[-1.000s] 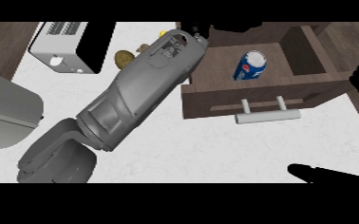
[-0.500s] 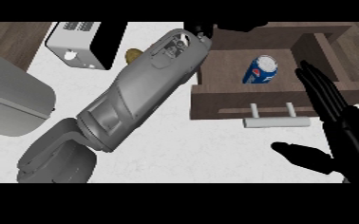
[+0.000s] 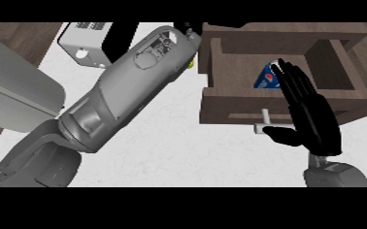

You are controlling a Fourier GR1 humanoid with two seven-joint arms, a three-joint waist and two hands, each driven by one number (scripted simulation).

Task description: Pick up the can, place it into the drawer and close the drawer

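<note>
You saw the blue can (image 3: 267,76) standing inside the open wooden drawer (image 3: 237,99); your right hand (image 3: 309,114) hovered flat over the drawer front, fingers straight, holding nothing. Your left hand's fingers stayed hidden—you cannot tell their state.

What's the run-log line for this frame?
phase: close drawer | can: inside open drawer | right hand: open, at drawer front over handle | left hand: mostly hidden, at drawer's far-left corner

Right hand (image 3: 309,111) over open drawer (image 3: 237,107)
</note>
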